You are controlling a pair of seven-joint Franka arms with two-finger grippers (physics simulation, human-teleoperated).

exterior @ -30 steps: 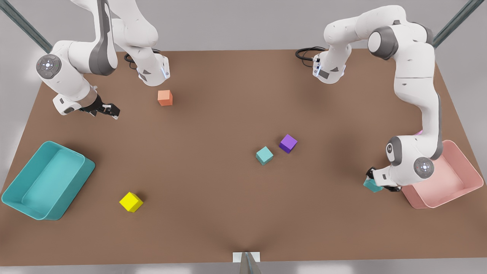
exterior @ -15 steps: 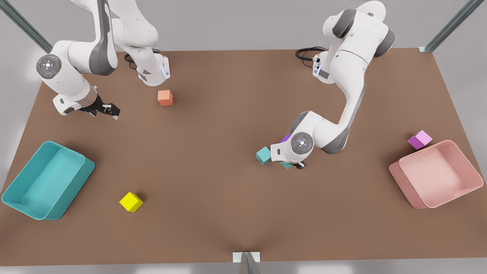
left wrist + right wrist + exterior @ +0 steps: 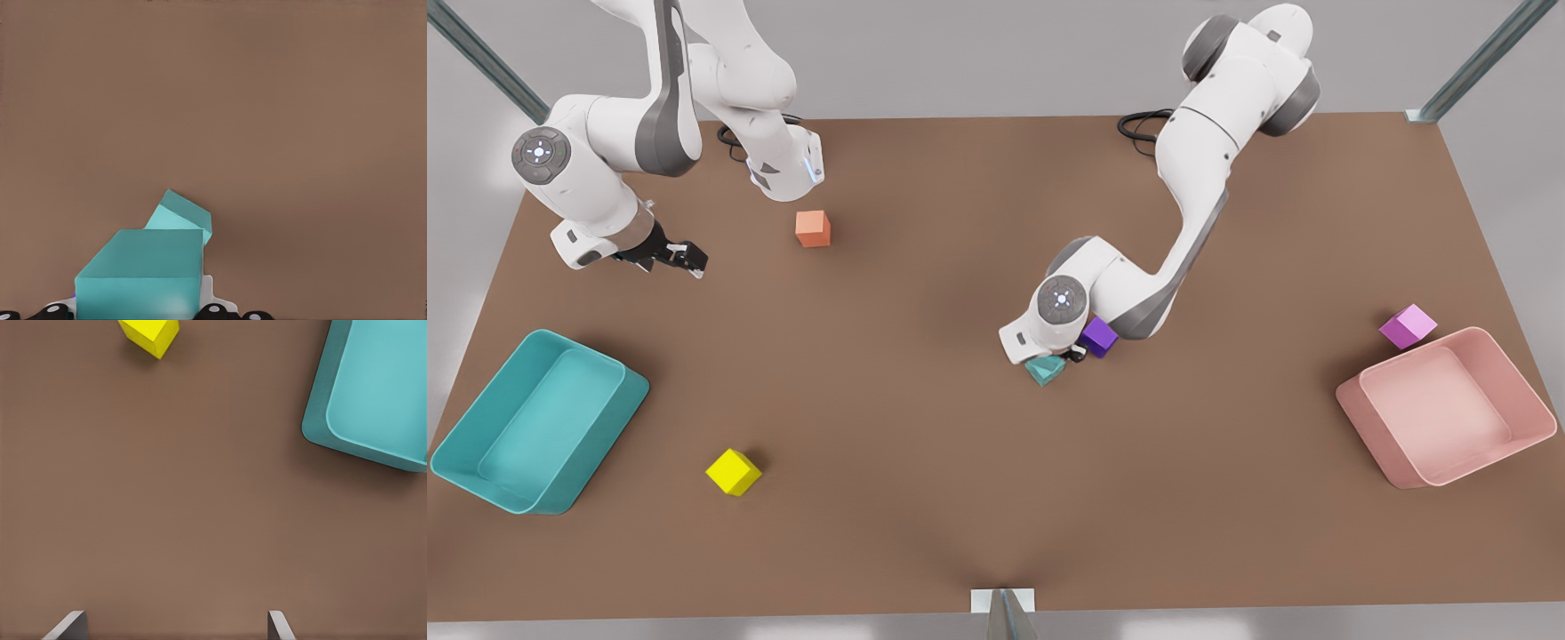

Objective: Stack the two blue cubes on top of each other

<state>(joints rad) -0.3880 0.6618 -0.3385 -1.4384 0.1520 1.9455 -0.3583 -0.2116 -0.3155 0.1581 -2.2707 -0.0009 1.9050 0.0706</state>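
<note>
My left gripper point(image 3: 1064, 356) hangs low at the table's middle, shut on one blue cube point(image 3: 140, 273), which sits large between its fingers point(image 3: 207, 295). The other blue cube point(image 3: 183, 217) lies on the table just past and below the held one, turned at a different angle; I cannot tell if they touch. In the front view a teal cube shape point(image 3: 1045, 370) pokes out from under the left hand. My right gripper point(image 3: 685, 260) waits open above the table at the front view's far left, with nothing between its fingers point(image 3: 67, 628).
A purple cube point(image 3: 1099, 337) sits right beside the left hand. An orange cube point(image 3: 813, 228), a yellow cube point(image 3: 733, 471), a teal bin point(image 3: 480, 462), a pink bin point(image 3: 1449, 471) and a light violet cube point(image 3: 1408, 325) lie farther off.
The left arm carried its blue cube from beside the pink bin to the table's middle, ending over the other blue cube. The right arm has not moved.
</note>
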